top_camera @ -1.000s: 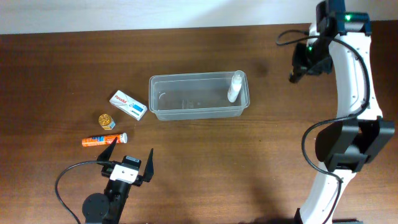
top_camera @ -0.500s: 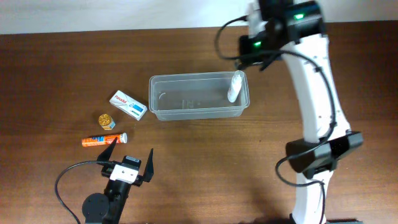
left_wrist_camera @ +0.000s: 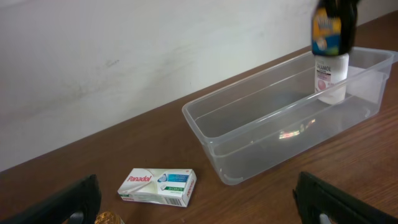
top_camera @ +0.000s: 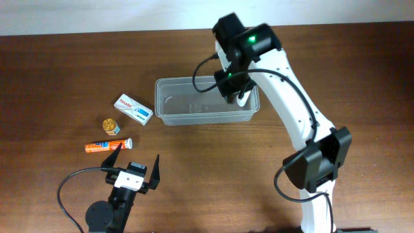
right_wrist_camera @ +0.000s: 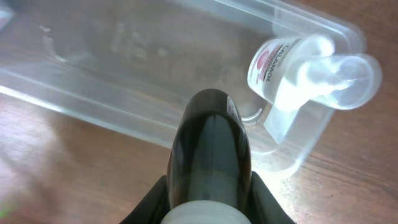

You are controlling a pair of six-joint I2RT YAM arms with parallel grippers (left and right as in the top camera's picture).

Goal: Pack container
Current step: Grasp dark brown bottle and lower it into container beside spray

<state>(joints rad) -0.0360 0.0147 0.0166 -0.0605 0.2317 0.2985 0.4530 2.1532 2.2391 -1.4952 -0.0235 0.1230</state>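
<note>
The clear plastic container (top_camera: 194, 120) lies mid-table, with a white bottle (top_camera: 243, 98) standing at its right end. My right gripper (top_camera: 230, 87) hovers over that end, shut on a dark bottle (right_wrist_camera: 210, 143) with a blue and yellow label (left_wrist_camera: 331, 28). The right wrist view shows the container (right_wrist_camera: 74, 74) and the white bottle (right_wrist_camera: 292, 71) below the held bottle. My left gripper (top_camera: 134, 169) is open and empty near the front left. Its view shows the container (left_wrist_camera: 261, 143) and the white bottle (left_wrist_camera: 329, 74).
A white Panadol carton (top_camera: 134, 109) lies left of the container and shows in the left wrist view (left_wrist_camera: 158, 185). A small gold-capped jar (top_camera: 111, 125) and an orange tube (top_camera: 107, 145) lie in front of it. A black cable loops at the front left.
My right arm has swung from the far right edge leftward to above the container's right end, carrying the dark bottle. The left arm has not moved.
</note>
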